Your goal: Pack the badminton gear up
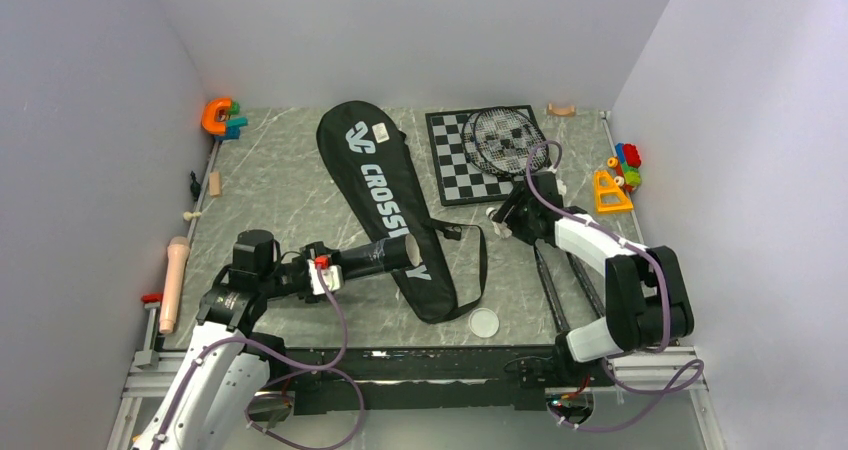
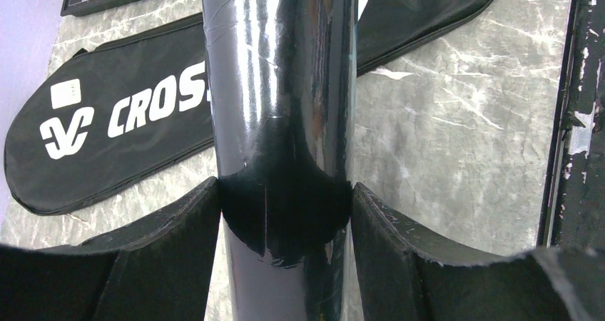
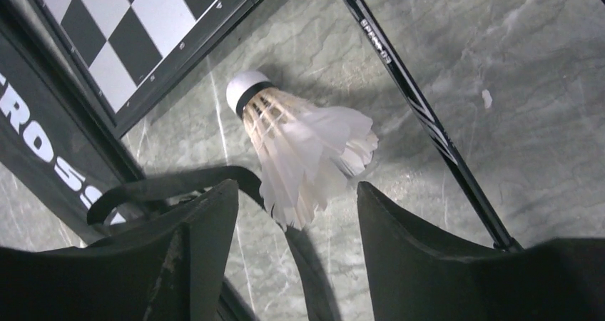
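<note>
My left gripper (image 1: 328, 273) is shut on the long dark tube (image 1: 385, 256), holding it above the table with its open end over the black CROSSWAY bag (image 1: 385, 195). In the left wrist view both fingers press the tube (image 2: 278, 85) at my left gripper (image 2: 284, 185). The white round lid (image 1: 484, 322) lies by the bag's lower end. A racket's head (image 1: 508, 138) rests on the chessboard (image 1: 455, 175). My right gripper (image 3: 296, 187) stands open just behind a white shuttlecock (image 3: 300, 150), whose feather tips lie between the fingertips without touching them. A racket shaft (image 3: 421, 107) runs to its right.
The bag's strap (image 3: 178, 182) loops under my right gripper's left finger. An orange and green toy (image 1: 220, 117) sits at the back left, colourful toys (image 1: 620, 175) at the right wall, and a wooden handle (image 1: 177, 282) at the left edge. The black table frame (image 2: 571, 121) lies beside the tube.
</note>
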Available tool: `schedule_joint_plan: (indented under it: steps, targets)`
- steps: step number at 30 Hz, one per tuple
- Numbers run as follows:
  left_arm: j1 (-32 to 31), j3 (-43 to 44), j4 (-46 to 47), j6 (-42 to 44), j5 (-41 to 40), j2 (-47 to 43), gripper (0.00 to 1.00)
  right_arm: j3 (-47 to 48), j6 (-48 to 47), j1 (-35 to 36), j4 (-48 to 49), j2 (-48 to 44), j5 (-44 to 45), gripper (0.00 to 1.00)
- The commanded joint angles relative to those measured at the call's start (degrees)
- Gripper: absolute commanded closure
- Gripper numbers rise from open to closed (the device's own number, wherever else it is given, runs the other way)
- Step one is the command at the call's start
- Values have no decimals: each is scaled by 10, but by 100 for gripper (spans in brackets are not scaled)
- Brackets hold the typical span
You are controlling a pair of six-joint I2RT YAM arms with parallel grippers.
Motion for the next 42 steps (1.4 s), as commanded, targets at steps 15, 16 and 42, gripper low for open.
schedule_joint_plan:
  steps: [15,16,42]
  targets:
    - [-2,-17,12,18,5,-17,98,8,10,3,78,37,34,87]
    - [-2,-18,12,19,5,-17,98,9,4,6,74,30,40,89]
    - [-3,-4,20,100,25,20,99,87,-222,296,-114,-203,-243,80]
